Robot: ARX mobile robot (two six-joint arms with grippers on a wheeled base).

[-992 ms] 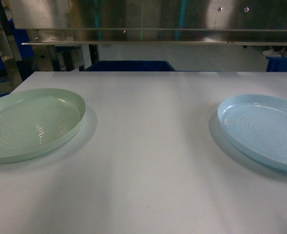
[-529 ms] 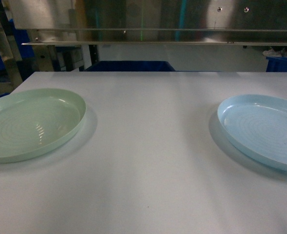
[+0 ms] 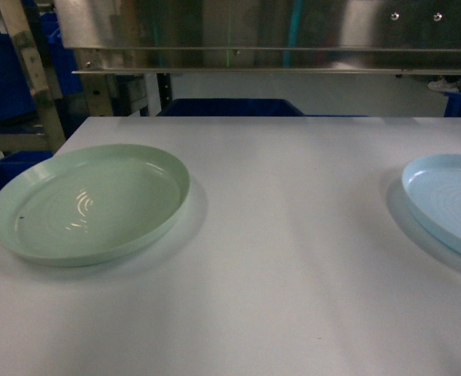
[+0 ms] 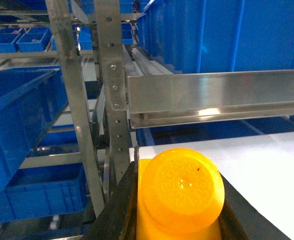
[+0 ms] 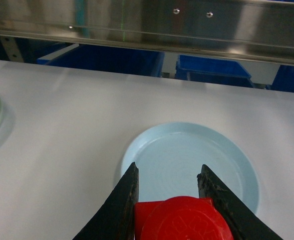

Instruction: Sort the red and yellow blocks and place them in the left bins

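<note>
In the left wrist view my left gripper (image 4: 178, 172) is shut on the orange-yellow block (image 4: 181, 192), whose round stud faces the camera. It is held beside the table's left edge, facing a metal rack with bright-blue bins (image 4: 17, 117). My right gripper (image 5: 168, 168) is shut on the red block (image 5: 184, 221), held above the near rim of a pale blue plate (image 5: 191, 160). Neither gripper shows in the head view. There, one blue bin (image 3: 230, 106) sits behind the table and another (image 3: 3, 78) at the far left.
A pale green plate (image 3: 27, 235) lies at the table's left and the pale blue plate (image 3: 449, 196) at its right edge. A steel rail (image 4: 216, 97) and a perforated rack upright (image 4: 112, 85) stand close ahead of the left gripper. More blue crates (image 4: 37, 197) fill lower shelves.
The head view has swung to the left: both plates now sit further right in the frame, and more of the left rack and its blue bins shows.
</note>
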